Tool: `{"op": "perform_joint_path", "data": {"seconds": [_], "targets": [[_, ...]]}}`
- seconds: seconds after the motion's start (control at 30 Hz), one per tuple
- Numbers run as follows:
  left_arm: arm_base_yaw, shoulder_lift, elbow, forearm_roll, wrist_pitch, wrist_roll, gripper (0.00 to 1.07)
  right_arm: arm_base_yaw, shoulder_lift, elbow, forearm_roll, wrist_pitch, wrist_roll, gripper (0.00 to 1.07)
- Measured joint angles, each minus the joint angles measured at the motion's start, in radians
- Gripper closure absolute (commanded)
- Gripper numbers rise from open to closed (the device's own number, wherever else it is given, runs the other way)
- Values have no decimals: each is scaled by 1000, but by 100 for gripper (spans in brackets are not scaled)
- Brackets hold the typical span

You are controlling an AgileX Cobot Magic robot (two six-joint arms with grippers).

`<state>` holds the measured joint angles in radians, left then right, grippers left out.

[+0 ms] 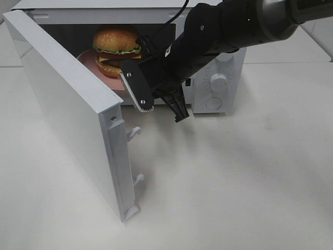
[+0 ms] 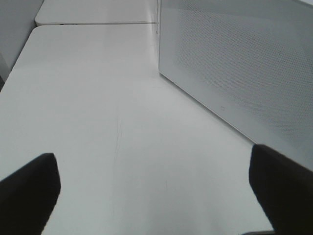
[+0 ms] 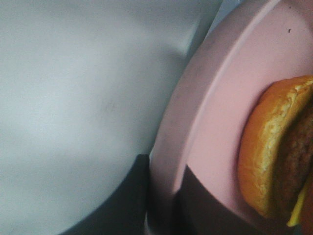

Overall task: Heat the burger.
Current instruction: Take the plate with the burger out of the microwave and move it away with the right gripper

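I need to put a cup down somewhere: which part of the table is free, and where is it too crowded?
Free: the table in front of the microwave, right of its open door. Crowded: the microwave mouth, where the right gripper grips the pink plate under the burger.

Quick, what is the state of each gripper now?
Left gripper: open, holding nothing.
Right gripper: closed on the rim of the pink plate that carries the burger.

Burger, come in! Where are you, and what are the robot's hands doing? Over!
Right gripper shut on pink plate rim. Left gripper open, empty. Burger on plate, inside microwave. Door open, nothing blocking.
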<state>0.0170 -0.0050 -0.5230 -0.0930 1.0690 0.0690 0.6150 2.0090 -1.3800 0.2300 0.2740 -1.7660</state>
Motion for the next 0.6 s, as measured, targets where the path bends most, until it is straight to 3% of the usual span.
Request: {"op": "perform_joint_path", "data": {"seconds": [0.6], "targets": [[0, 0, 0, 0, 0, 0, 8, 9, -167, 283, 43, -123, -66, 107]]}}
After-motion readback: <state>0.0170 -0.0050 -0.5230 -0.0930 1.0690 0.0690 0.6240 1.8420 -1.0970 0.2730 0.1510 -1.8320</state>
